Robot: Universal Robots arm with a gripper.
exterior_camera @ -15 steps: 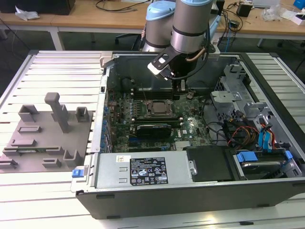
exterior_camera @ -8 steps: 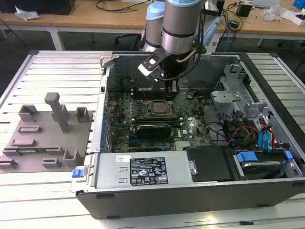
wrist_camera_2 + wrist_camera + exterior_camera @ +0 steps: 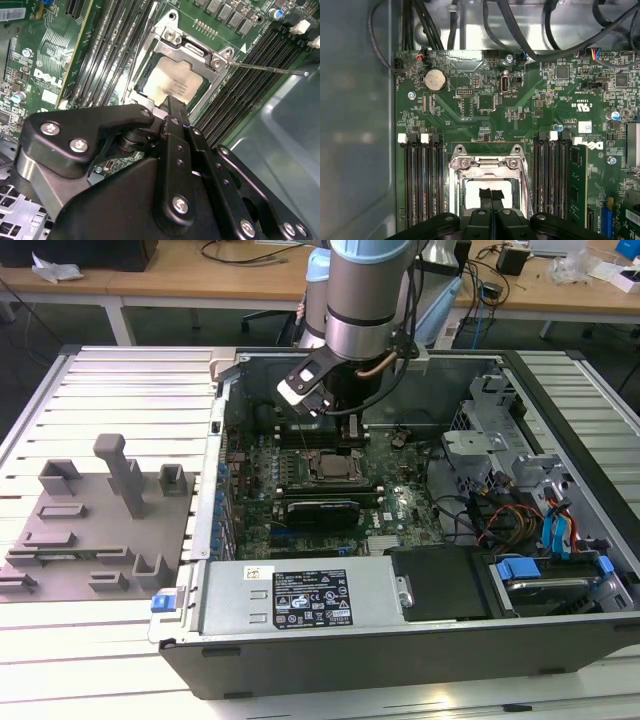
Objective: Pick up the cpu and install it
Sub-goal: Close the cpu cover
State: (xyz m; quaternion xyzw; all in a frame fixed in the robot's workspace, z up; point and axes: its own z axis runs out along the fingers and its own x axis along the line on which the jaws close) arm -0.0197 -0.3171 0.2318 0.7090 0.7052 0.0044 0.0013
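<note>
Jaws closed together, just above cpu [image 3: 169,81] lying in socket frame [image 3: 192,48]

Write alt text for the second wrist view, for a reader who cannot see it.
The cpu lies flat inside the metal socket frame on a green motherboard. The black gripper is closed, with its tips over one edge of the chip. Rows of dark memory slots run along both sides of the socket.

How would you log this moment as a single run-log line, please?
cpu: flat inside socket frame | gripper: shut, directly over cpu, contact unclear
</note>
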